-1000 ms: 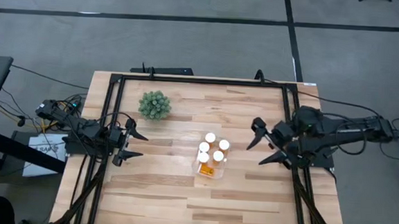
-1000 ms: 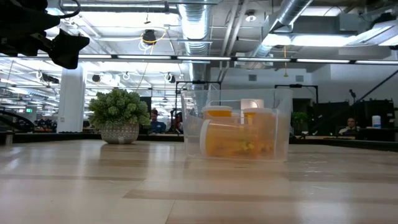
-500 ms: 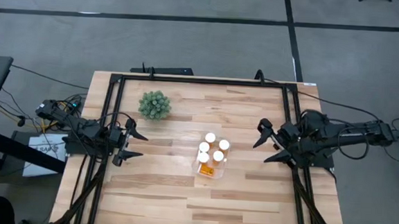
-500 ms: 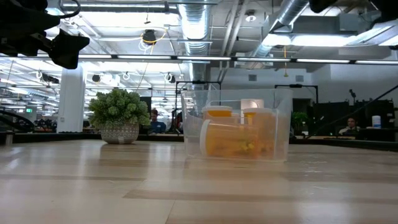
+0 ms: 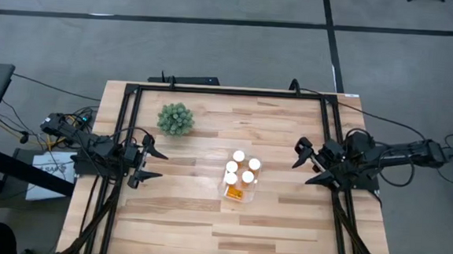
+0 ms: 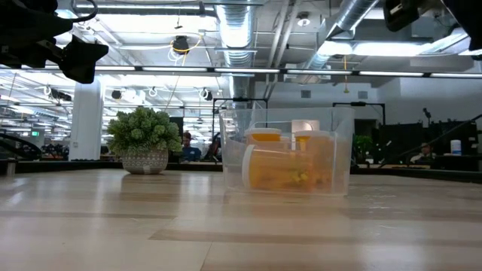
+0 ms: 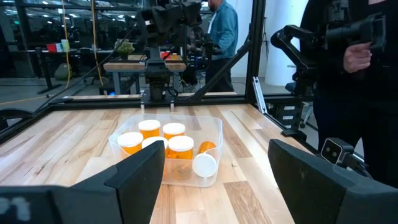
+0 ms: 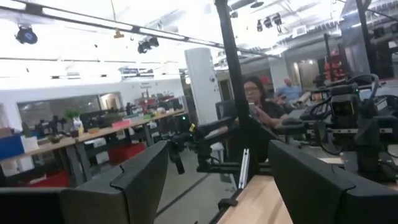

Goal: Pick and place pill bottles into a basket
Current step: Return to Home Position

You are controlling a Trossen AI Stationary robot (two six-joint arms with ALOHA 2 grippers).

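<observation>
The clear basket (image 5: 239,183) stands on the wooden table, right of its middle. Several orange pill bottles with white caps are inside it: most stand upright (image 7: 180,149), and one lies on its side (image 5: 235,194) at the basket's near end. My left gripper (image 5: 155,164) hangs open and level at the table's left side, pointing at the basket from well away. My right gripper (image 5: 301,172) is open at the table's right side, above the table and well clear of the basket; in the low view it shows at the top right (image 6: 413,12).
A green ball-shaped plant (image 5: 175,119) in a small pot stands at the far left of the table. A black frame (image 5: 229,92) runs along the table's edges. A person (image 7: 348,68) stands beyond the table's right side. Bare wood lies in front of the basket.
My right gripper has drawn back from the basket toward the table's right edge and has come down, so that it now enters the low view at the top right. Its fingers stay apart as before. The basket and the bottles have not moved.
</observation>
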